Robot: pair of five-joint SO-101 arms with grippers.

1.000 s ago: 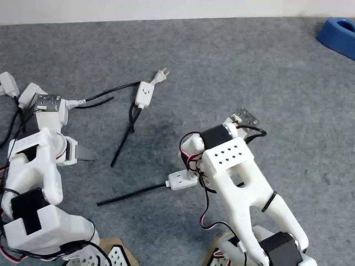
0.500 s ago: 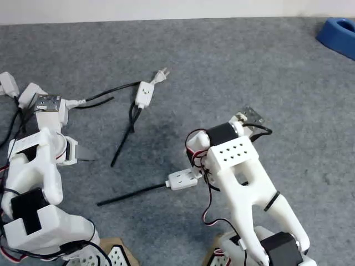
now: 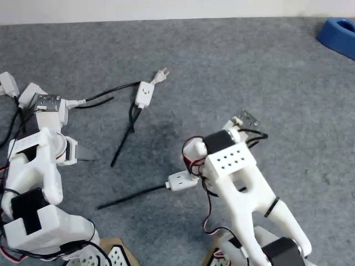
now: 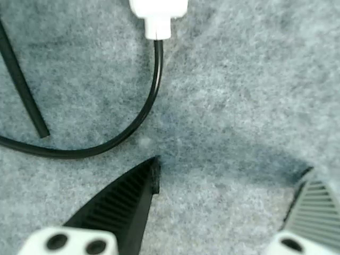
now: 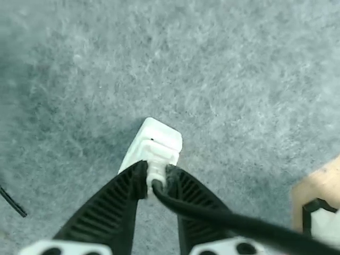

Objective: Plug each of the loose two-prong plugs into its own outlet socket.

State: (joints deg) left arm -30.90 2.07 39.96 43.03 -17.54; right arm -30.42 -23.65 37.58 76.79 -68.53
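though well apart from the outlet socket, 1 blue tub

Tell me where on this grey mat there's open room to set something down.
Roomiest: the bare mat between the blue dish and the right arm. The strip beyond the far outlet is free too. Crowded: between the arms, where black cords and the white connector in the right fingers lie.

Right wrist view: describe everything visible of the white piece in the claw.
The white plastic piece lies on grey carpet: a blocky body with a narrower neck. The right claw is shut on that neck, and a black cord leaves it there. Whether it is plug, socket or both joined is unclear.
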